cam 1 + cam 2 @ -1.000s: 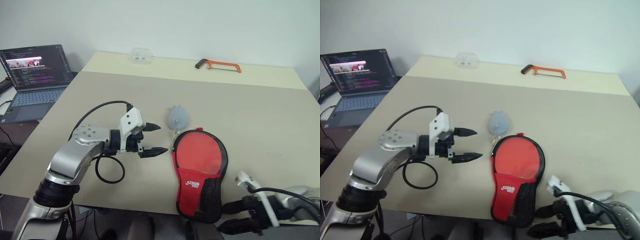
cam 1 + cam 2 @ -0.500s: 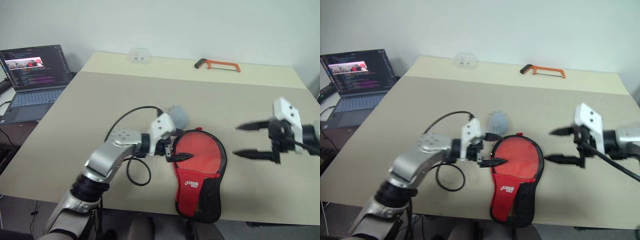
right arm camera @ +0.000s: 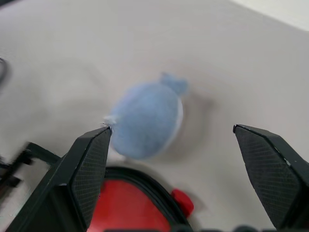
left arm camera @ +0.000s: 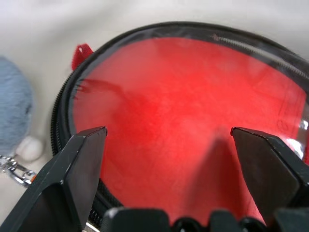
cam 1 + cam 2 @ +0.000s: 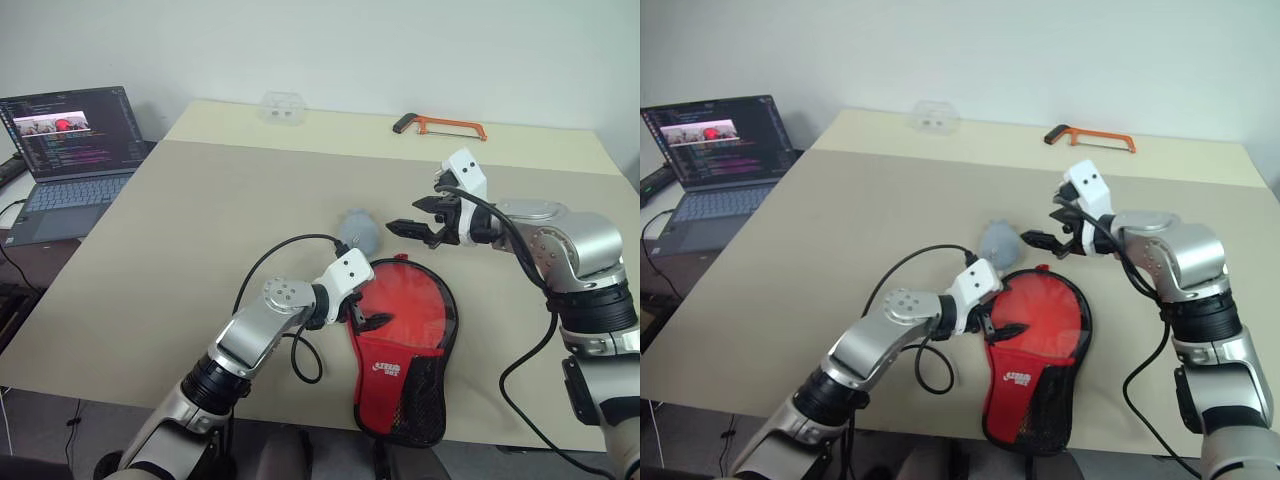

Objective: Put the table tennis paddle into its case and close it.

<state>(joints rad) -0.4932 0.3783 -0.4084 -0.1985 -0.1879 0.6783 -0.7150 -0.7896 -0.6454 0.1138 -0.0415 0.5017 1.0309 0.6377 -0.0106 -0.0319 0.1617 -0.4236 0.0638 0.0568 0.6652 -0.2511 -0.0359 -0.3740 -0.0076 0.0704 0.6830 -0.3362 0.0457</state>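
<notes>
The case (image 5: 405, 345) lies flat near the table's front edge, window side up, with red pocket, white logo and black mesh toward me. Behind its clear window (image 4: 193, 106) shows a round red face that looks like the table tennis paddle; its handle is hidden. My left gripper (image 5: 360, 312) stands open at the case's left rim, fingers spread over the window. My right gripper (image 5: 412, 210) hangs open above the table just past the case's far end. It points at a blue-grey plush charm (image 3: 145, 121) chained at the case's top.
An orange hacksaw (image 5: 440, 127) and a small clear plastic box (image 5: 280, 108) lie at the table's far edge. An open laptop (image 5: 65, 150) stands on a lower surface to the left. Bare tabletop stretches right of the case.
My left gripper has slid right and down to the case's left rim. My right arm has swung up from the table's near edge to above the case's far end.
</notes>
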